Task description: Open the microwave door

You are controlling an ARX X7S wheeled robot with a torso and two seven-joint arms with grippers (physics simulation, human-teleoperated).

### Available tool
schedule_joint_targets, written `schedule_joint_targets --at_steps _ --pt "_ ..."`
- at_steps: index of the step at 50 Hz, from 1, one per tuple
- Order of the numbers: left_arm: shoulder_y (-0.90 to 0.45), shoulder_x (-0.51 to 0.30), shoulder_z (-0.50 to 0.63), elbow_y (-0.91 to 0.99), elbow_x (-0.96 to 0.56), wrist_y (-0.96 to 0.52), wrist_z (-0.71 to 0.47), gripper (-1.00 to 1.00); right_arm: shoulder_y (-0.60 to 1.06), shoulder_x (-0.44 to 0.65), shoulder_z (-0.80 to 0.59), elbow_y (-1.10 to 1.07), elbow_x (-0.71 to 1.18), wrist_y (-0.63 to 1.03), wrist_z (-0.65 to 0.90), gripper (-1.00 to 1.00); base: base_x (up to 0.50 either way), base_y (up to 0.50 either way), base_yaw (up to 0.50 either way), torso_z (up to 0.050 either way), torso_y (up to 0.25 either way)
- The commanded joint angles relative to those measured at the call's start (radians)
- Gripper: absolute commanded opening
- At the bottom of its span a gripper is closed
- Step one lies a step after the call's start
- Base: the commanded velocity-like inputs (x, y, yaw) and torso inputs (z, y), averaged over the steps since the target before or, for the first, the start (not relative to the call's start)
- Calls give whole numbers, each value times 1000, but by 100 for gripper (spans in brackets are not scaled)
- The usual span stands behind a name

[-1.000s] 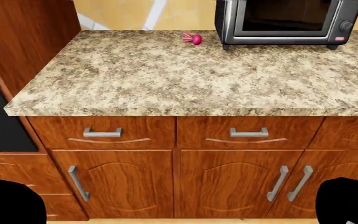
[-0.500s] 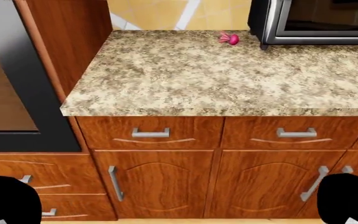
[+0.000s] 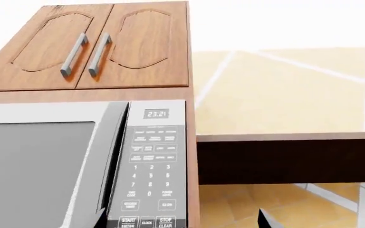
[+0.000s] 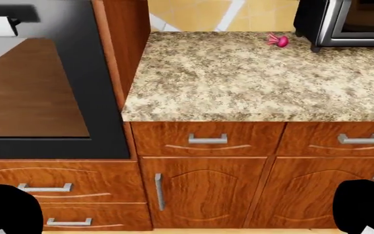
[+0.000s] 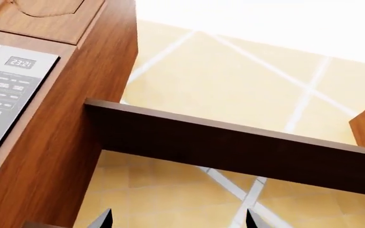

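Note:
In the left wrist view, the built-in microwave (image 3: 81,166) sits in a wooden cabinet column. Its grey door (image 3: 36,171) is shut, with a vertical silver handle (image 3: 110,161) beside the keypad panel (image 3: 152,166), whose display reads 23:21. My left gripper (image 3: 179,223) is open, with only its two dark fingertips showing, well short of the panel's lower edge. The right wrist view catches the same keypad panel (image 5: 5,95) at one side. My right gripper (image 5: 177,221) is open, with only tiled wall between its tips. The head view shows only dark arm parts (image 4: 5,209) at the bottom corners.
Two-door upper cabinet (image 3: 87,52) above the microwave. A dark shelf (image 3: 290,159) runs out from the column. The head view shows a granite counter (image 4: 252,78) with a pink radish (image 4: 279,41), a countertop oven (image 4: 349,22), a black built-in oven (image 4: 37,87) and wooden drawers (image 4: 206,141).
The head view has swung left: counter, radish and countertop oven slid right, and the black built-in oven and wooden column came into view at the left.

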Motion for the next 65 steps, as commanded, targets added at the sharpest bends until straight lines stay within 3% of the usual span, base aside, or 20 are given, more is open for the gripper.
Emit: schedule_joint_targets --at_steps 1,27,35,65 --pt "-2 -5 -8 0 -9 0 -2 100 -2 3 0 0 19 -5 13 100 0 500 0 0 0" --pt "0 -13 3 -8 -18 13 -9 100 -14 13 20 -1 65 -8 42 100 1 500 0 0 0" --pt "0 -15 10 -11 -20 17 -12 100 -16 17 28 -2 85 -2 49 100 1 0 0 0 0" --pt "-42 -25 17 -17 -40 -8 -33 100 -7 30 60 -10 162 17 95 100 490 1 0 0 0"
